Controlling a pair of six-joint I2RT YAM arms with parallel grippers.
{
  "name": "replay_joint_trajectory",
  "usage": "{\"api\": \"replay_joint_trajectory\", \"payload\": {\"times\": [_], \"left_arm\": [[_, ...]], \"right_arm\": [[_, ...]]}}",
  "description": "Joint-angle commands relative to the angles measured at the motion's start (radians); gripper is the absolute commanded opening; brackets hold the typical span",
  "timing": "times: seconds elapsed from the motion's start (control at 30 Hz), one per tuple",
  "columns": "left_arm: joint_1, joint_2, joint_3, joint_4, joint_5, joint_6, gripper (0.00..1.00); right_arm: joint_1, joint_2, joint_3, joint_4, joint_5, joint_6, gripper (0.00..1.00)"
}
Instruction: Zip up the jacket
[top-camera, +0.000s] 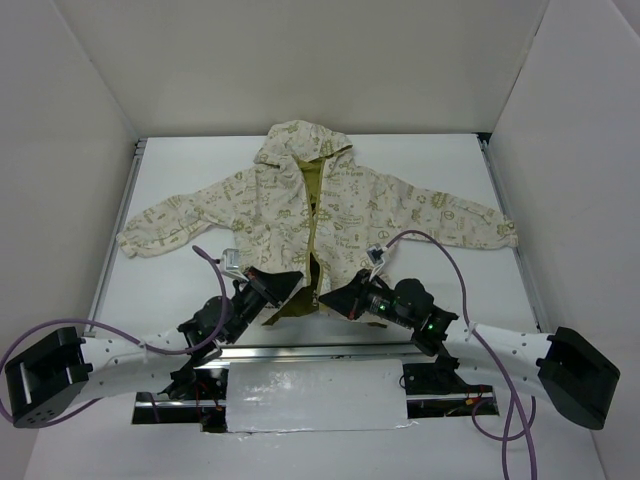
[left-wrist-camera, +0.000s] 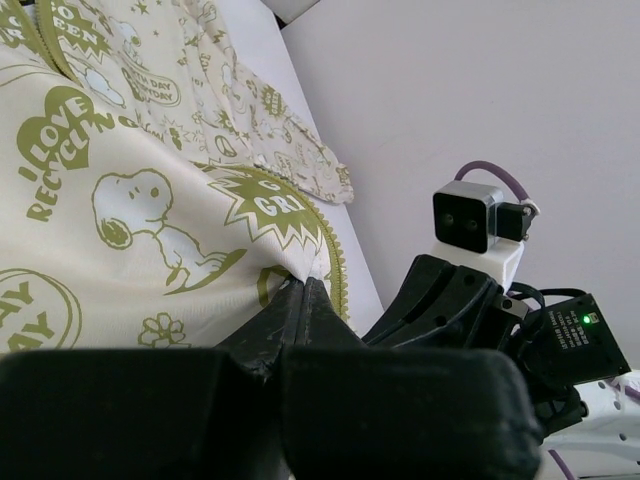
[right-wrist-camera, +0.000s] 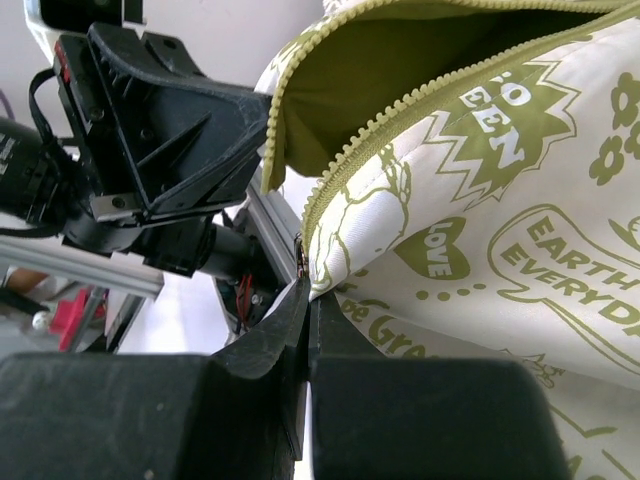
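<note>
Top external view: the small cream hooded jacket with olive-green doodle prints (top-camera: 310, 215) lies flat on the white tabletop (top-camera: 200, 160), hood away from the arms, front parted at the hem. Our left gripper (top-camera: 290, 293) is pinched closed on one bottom corner of the zipper edge — our right gripper (top-camera: 335, 298) on the other. We judge we are aligning the ends; next they must meet squarely — the slider we can just make out.

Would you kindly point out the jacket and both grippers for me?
jacket (top-camera: 265, 205): top external view, on its cream front panel.
left gripper (left-wrist-camera: 304, 288): left wrist view, at the closed fingertips pinching the jacket's edge.
right gripper (right-wrist-camera: 303, 285): right wrist view, at the closed fingertips pinching the jacket's edge.
</note>
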Motion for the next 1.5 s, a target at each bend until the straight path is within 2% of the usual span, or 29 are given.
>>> {"api": "replay_joint_trajectory", "payload": {"times": [0.0, 0.27, 0.53, 1.47], "left_arm": [[-0.005, 0.007, -0.005, 0.115, -0.002, 0.033, 0.00], [-0.005, 0.026, -0.002, 0.119, 0.015, 0.034, 0.00], [-0.005, 0.033, -0.013, 0.127, 0.028, 0.027, 0.00], [-0.004, 0.059, -0.004, 0.112, 0.045, 0.024, 0.00]], "right_arm": [[-0.006, 0.008, 0.013, 0.091, -0.064, -0.034, 0.00], [-0.006, 0.025, 0.007, 0.150, -0.101, -0.052, 0.00], [-0.008, 0.005, 0.031, 0.102, -0.077, -0.081, 0.00], [-0.045, 0.020, 0.056, 0.128, -0.083, -0.080, 0.00]]}}
